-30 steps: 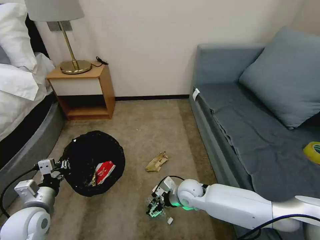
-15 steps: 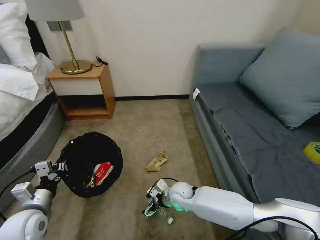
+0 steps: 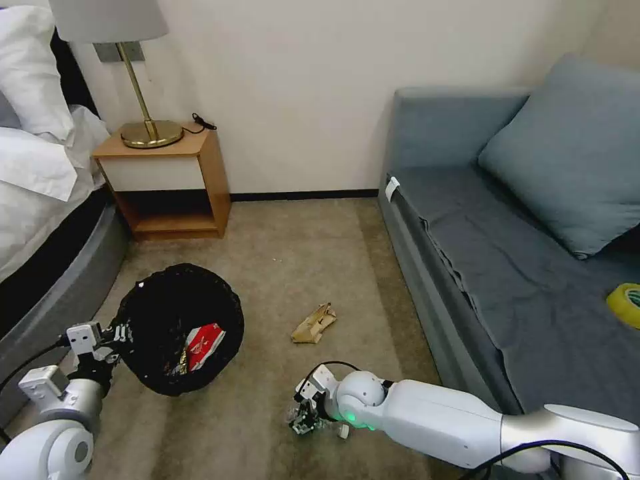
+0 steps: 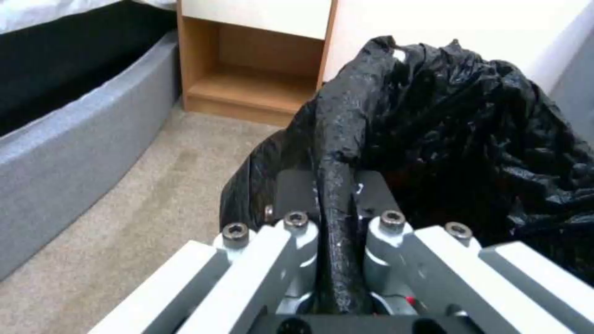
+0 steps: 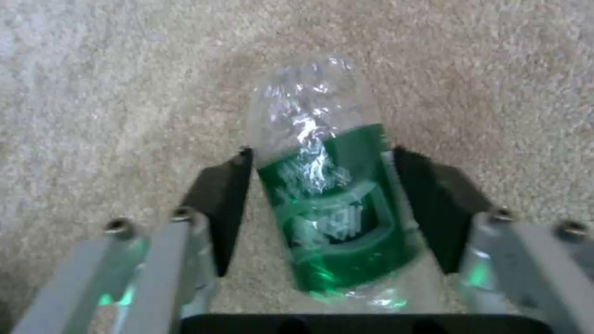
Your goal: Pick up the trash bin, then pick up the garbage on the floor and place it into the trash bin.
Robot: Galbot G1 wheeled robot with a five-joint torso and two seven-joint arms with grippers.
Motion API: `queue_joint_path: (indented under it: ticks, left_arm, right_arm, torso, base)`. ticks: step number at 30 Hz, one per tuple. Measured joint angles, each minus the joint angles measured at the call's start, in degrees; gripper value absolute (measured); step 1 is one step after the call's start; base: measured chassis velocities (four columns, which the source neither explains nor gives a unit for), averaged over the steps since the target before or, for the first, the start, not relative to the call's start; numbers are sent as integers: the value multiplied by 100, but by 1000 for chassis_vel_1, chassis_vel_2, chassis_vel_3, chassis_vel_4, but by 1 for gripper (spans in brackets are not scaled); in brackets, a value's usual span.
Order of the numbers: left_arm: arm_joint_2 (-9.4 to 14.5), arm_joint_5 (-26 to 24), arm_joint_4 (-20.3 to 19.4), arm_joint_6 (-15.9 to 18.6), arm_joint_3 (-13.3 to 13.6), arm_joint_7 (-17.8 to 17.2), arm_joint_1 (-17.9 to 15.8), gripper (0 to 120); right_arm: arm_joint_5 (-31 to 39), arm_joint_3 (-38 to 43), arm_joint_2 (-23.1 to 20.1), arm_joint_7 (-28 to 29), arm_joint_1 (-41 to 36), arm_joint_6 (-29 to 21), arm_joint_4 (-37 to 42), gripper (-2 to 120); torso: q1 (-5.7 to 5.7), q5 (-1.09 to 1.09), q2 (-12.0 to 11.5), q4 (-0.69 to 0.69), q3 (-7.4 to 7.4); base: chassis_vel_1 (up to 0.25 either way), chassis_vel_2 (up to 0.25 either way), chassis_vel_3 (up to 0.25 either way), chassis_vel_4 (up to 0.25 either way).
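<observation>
No word, brand or number legible anywhere: only blurred white lettering on the green label of the clear bottle (image 5: 322,204) lying on the carpet near the robot, and an unreadable white mark on the red wrapper (image 3: 203,345) inside the trash bin (image 3: 175,327) at left.

we see a wooden nightstand (image 3: 170,183) against the wall, with a brass lamp (image 3: 137,80) and a black cable (image 3: 202,122) on its top. a bed (image 3: 40,173) with white pillows stands beside it. a yellow tape roll (image 3: 625,304) lies on the grey sofa (image 3: 507,267), a blue cushion (image 3: 567,153) at its back.
</observation>
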Motion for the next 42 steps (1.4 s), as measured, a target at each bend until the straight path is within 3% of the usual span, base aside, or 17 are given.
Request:
queue_joint_path:
  ticks: [3, 4, 7, 9, 11, 16, 28, 42]
  left_arm:
    - [0, -4, -1, -6, -12, 4, 12, 4]
    - [-2, -10, -3, -8, -24, 6, 21, 4]
    - [-5, -17, -10, -9, -30, 7, 30, 4]
    - [-12, -28, -20, -10, -42, 10, 47, 4]
    - [-13, -28, -22, -10, -42, 10, 48, 4]
    - [-23, -31, -39, -21, -55, 17, 78, 4]
    - [-42, -38, -32, -55, -113, 37, 125, 4]
    - [-70, -5, 65, -66, 5, 45, 76, 4]
  right_arm:
    - [-55, 10, 1, -4, -20, 26, -15, 48]
    - [-106, 22, -2, -15, -34, 49, -23, 41]
    - [-137, 26, -6, -17, -43, 62, -24, 34]
    - [-163, 34, -9, -21, -58, 81, -23, 23]
    - [-165, 35, -10, -21, -60, 83, -23, 23]
    - [-206, 48, -24, -13, -87, 133, -12, 8]
    - [-225, 234, -102, 241, -102, 225, 125, 8]
    - [-162, 848, -527, 442, -16, 270, 508, 8]
  torso:
    - [0, 0, 0, 0, 0]
    - [0, 0, 0, 0, 0]
    - [0, 0, 0, 0, 0]
    - [0, 0, 0, 0, 0]
    - [0, 0, 0, 0, 0]
    - [0, 0, 0, 0, 0]
    - [0, 0, 0, 0, 0]
    - [0, 1, 0, 0, 0]
  base:
    - [0, 0, 0, 0]
    - [0, 0, 0, 0]
    - [0, 0, 0, 0]
    - [0, 0, 0, 0]
    - [0, 0, 0, 0]
    - [0, 0, 0, 0]
    - [0, 0, 0, 0]
    - [0, 0, 0, 0]
